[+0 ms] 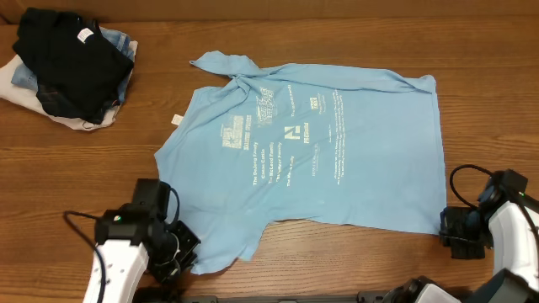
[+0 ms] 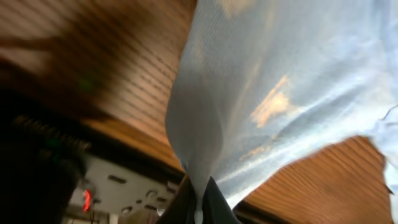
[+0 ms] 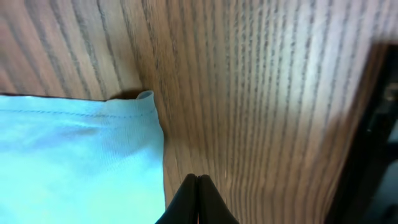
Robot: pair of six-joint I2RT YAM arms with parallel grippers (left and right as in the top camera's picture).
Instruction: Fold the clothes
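A light sky-blue shirt (image 1: 337, 160) lies spread, print side up, across the ctr of a wooden table (image 1: 337, 34). The neck end is at the left and the hem at the right, w/ white lettering running down the middle.

The 2 arms sit at the near edge. The left gripper (image 1: 173, 252) is at the shirt's near-left corner. Its wrist cam shows the fingertips (image 2: 208, 202) pressed together on a pinch of blue cloth, which rises out from btwn them in a taut fold.

The right gripper (image 1: 455, 229) rests nr the near-right hem corner. Its wrist cam shows the tips (image 3: 205, 199) closed against each other over bare wood, just beside the stitched hem edge. It appears to hold nothing, though the view is too tight to say if it brushes the fabric.

At far left, well apart from the shirt, sits 1 pile: a black garment (image 1: 72, 59) w/ a white tag (image 1: 85, 35), heaped on denim (image 1: 120, 42) and white fabric (image 1: 17, 88).
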